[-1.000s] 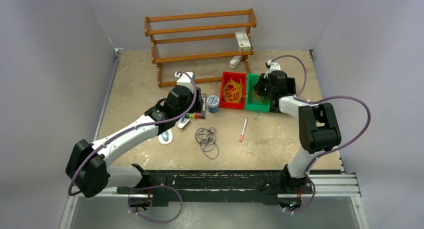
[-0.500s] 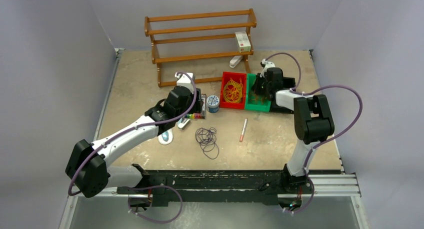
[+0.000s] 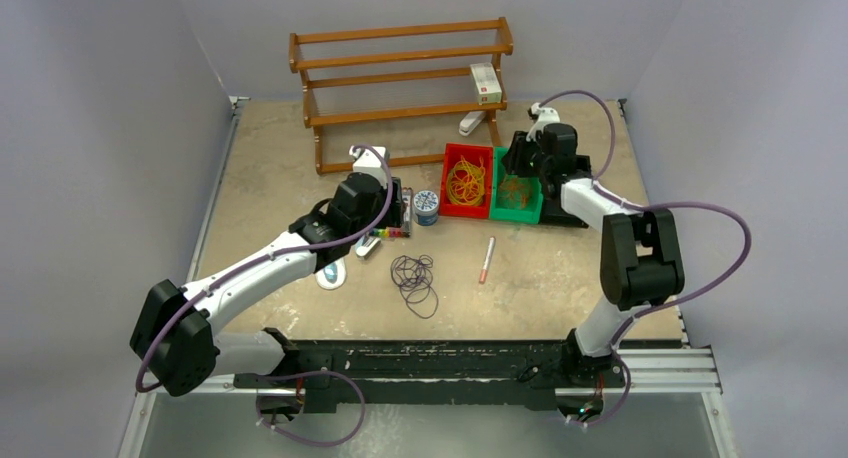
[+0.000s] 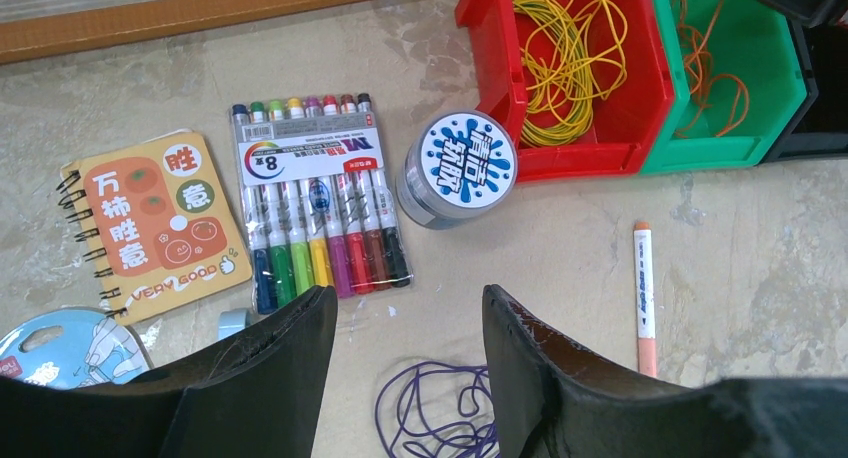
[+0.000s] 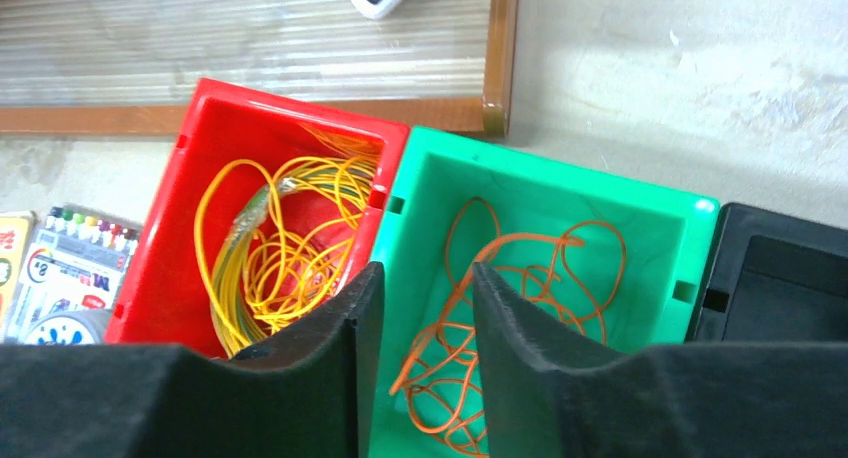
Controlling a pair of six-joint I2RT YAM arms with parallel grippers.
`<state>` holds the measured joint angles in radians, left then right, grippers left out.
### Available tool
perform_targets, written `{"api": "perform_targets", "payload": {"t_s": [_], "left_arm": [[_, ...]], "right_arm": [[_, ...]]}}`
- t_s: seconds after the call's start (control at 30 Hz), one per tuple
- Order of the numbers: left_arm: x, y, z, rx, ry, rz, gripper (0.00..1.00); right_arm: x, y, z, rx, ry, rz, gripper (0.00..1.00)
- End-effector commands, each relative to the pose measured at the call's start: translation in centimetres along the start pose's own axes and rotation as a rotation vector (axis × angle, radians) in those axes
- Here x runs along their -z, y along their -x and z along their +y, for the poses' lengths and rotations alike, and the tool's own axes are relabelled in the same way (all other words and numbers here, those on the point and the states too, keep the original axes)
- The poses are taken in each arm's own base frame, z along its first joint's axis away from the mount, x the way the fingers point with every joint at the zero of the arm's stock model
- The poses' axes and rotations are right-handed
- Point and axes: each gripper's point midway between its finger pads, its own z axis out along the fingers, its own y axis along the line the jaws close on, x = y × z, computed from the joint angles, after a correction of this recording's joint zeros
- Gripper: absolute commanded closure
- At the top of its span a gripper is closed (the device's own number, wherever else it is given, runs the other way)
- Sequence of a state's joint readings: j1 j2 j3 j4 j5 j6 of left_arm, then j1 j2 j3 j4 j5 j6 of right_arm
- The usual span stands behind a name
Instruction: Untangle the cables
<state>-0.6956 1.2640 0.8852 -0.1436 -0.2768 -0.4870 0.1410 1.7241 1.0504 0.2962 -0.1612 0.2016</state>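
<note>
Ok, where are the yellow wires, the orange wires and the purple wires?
yellow wires (image 5: 262, 268), right wrist view, middle of the bundle.
orange wires (image 5: 535, 276), right wrist view, where the loops cross.
purple wires (image 3: 413, 275), top view, middle of the pile.

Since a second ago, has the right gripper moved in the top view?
Yes. The right gripper has drawn back from over the green bin toward the far side, uncovering the orange cables inside.
</note>
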Motion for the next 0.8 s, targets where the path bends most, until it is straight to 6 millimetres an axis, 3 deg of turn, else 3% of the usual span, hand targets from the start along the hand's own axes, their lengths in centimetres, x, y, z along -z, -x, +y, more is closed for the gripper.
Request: {"api": "perform_targets", "payload": {"t_s": [0.0, 0.33, 0.47, 0.63, 0.77], "left_arm": [[0.6, 1.6, -0.3, 0.022, -0.016, -0.058, 0.46], [0.4, 1.4, -0.3, 0.022, -0.02, -0.052, 0.46], [0.3, 1.1, -0.4, 0.022, -0.027, -0.042, 0.46], [0.1, -0.3, -0.7, 0.023, -0.049, 0.006, 0.46], [0.1, -2.1, -0.7, 0.044, -0.07, 0.049, 0.45]], "right_arm": [[1.7, 4.2, 1.3, 0.022, 0.036, -0.091, 0.57], [5.1, 6.3, 0.6, 0.017, -0.046, -0.163, 0.51], [6.2, 6.0, 1.0, 0.019, -0.03, -0.159, 0.59], [8.1, 6.2, 4.4, 0.085, 0.15, -0.182, 0.57], [9.9, 4.1, 7.5, 0.087, 0.308, -0.161, 0.56]]}}
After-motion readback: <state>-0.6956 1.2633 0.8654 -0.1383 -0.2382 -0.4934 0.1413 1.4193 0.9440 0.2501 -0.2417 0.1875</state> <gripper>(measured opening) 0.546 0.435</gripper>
